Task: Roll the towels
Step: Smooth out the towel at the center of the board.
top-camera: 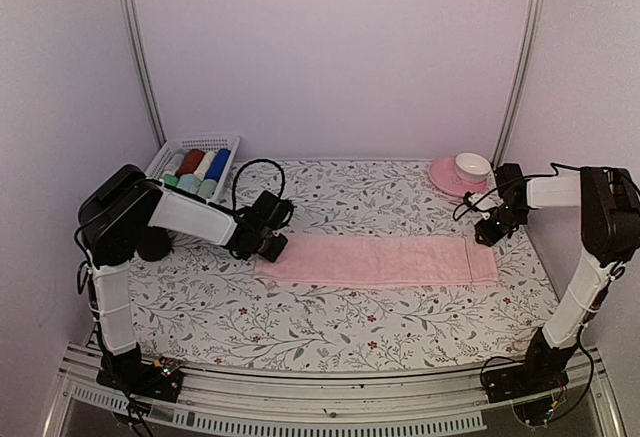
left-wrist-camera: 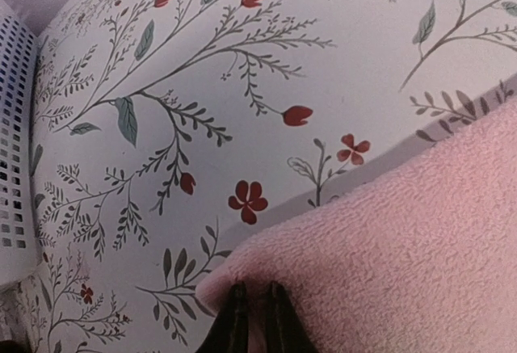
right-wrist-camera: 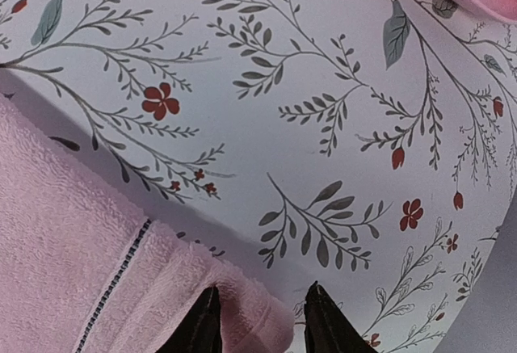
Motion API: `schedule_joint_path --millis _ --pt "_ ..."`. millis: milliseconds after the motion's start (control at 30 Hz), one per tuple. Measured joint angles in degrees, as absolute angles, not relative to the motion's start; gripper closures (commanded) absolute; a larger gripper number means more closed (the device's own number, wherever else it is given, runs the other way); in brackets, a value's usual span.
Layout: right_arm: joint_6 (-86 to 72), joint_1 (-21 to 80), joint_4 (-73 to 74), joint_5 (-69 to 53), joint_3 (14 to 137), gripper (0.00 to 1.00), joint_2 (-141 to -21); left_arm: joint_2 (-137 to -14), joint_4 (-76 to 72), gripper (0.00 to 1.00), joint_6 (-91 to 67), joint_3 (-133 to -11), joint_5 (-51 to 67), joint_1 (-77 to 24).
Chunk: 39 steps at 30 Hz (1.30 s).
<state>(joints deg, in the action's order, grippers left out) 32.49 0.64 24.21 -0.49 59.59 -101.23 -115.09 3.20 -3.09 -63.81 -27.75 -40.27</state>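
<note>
- Pale lilac walls (top-camera: 330,47) with metal rails in the corners close off the back and both sides
- the table (top-camera: 330,327) fills the floor of the booth under a white cover printed with grey sprigs and small red flowers
- the pink towel (top-camera: 380,260) lies flat on the table as one long strip, running left to right across the middle and not rolled at all
- the left arm (top-camera: 190,215) reaches in low from the left to the strip's left end, and the right arm (top-camera: 600,217) bends in from the right to its right end
- a white perforated basket (top-camera: 205,142) stands at the back left corner, holding rolled cloths in dark red (top-camera: 190,162), white (top-camera: 204,165) and royal blue (top-camera: 218,163), with a rolled mint green towel (top-camera: 190,185) at their near side
- a pink saucer (top-camera: 445,175) with a white cup (top-camera: 472,165) on it sits at the back right, apart from the pink towel
- the left end effector (top-camera: 272,247) is at the towel's left corner; its wrist view shows the dark fingers (left-wrist-camera: 235,325) drawn narrow, with a little pink pile pinched between them
- the right end effector (top-camera: 487,235) is at the far right corner; its fingers (right-wrist-camera: 203,325) stand partway apart astride the hemmed corner, and whether they press on it I cannot tell
- a dark stitched line (right-wrist-camera: 113,296) crosses the towel near that hem
</note>
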Motion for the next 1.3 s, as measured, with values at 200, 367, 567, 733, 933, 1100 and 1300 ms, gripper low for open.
schedule_joint_path --millis 200,367,567,733,933,1100,1300 --pt "32.3 -0.1 23.8 1.1 59.5 0.65 -101.4 -115.1 3.2 0.90 -3.1 -63.8 -27.7 -40.3" --pt "32.2 -1.1 23.2 2.3 59.0 0.65 -101.4 -115.1 3.2 0.90 -3.1 -63.8 -27.7 -40.3" --pt "32.2 -1.4 22.7 3.1 58.8 0.55 -102.5 -115.1 3.2 0.88 -3.1 -63.8 -27.7 -40.2" --pt "32.4 -1.6 22.7 3.1 58.8 0.17 -100.9 -115.1 4.2 0.75 -3.2 -64.6 -27.5 -40.0" --pt "32.1 -1.6 22.9 2.9 58.6 0.01 -90.7 -114.5 6.3 0.40 -4.2 -65.7 -27.4 -39.4" --pt "31.8 -1.7 22.5 2.9 58.6 0.01 -81.1 -109.8 8.6 0.03 -5.4 -65.6 -27.2 -39.1" --pt "30.6 -2.3 24.5 -2.1 57.3 0.03 -76.2 -100.4 8.5 0.03 -7.3 -63.6 -27.1 -39.7"
